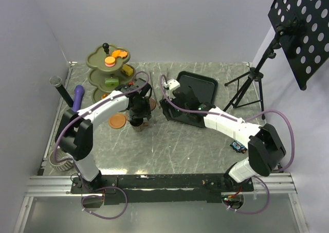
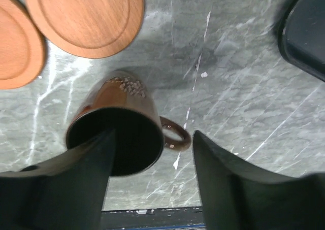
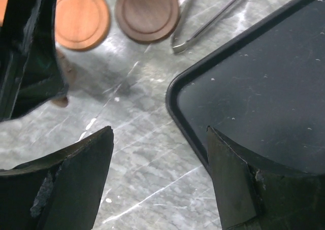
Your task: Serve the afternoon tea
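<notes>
Left hand [image 2: 152, 136] released, fingers straddling the glossy brown mug [image 2: 122, 95] on the grey marbled counter [image 2: 238, 77]; right hand [image 3: 160, 131] unclenched above black rectangular tray [image 3: 264, 72].

Upright copper cup [image 2: 119, 93] — glossy — near two brown saucers [image 2: 84, 17].

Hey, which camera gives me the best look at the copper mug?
The left wrist view. The copper mug sits mid-frame on the table, rim, dark inside and handle plain. The top external view shows only a small part under the left gripper; the right wrist view shows almost nothing of it.
</notes>
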`<control>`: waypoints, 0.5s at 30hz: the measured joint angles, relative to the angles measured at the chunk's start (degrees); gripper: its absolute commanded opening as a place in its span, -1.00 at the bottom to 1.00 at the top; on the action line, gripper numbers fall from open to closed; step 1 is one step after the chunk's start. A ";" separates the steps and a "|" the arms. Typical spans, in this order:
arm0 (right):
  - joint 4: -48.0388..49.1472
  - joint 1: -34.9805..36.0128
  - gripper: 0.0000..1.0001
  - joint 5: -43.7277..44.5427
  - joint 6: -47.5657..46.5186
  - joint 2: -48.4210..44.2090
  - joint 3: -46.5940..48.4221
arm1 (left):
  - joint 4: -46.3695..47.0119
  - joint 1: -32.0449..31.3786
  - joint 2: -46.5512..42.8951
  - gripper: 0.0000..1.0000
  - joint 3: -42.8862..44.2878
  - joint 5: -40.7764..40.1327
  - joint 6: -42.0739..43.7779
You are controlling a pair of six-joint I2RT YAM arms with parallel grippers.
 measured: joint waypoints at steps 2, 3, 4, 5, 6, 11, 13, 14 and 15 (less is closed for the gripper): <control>2.27 0.00 0.41 -2.01 0.02 -1.51 -2.49 | -0.26 0.00 -1.40 0.50 0.00 -0.61 0.00; 3.58 -0.02 0.39 -3.30 0.09 -1.97 -3.54 | -0.48 0.00 -2.56 0.53 0.00 -0.94 -0.02; 4.92 -0.11 0.37 -5.16 0.17 -2.05 -4.33 | -0.59 0.00 -3.87 0.54 0.00 -1.22 -0.02; 6.16 -0.24 0.36 -6.97 0.37 -2.03 -4.81 | -0.74 0.00 -5.40 0.56 0.00 -1.49 -0.22; 7.15 -0.39 0.35 -8.79 0.44 -1.75 -5.07 | -0.81 0.00 -6.75 0.60 0.00 -1.73 -0.42; 12.15 -0.76 0.33 -16.37 0.15 1.79 -5.03 | -0.13 0.02 -16.39 0.74 -2.23 -3.39 -1.60; 13.18 -0.74 0.31 -18.99 -1.03 4.50 -4.31 | -0.57 0.70 -20.55 0.75 -3.96 -4.26 -2.43; 13.14 -0.70 0.31 -20.15 -1.79 6.03 -3.54 | -0.83 1.18 -21.94 0.75 -4.52 -4.50 -2.71; 13.05 -0.52 0.31 -21.20 -2.93 7.72 -2.47 | -0.87 2.69 -23.43 0.76 -5.18 -4.35 -3.19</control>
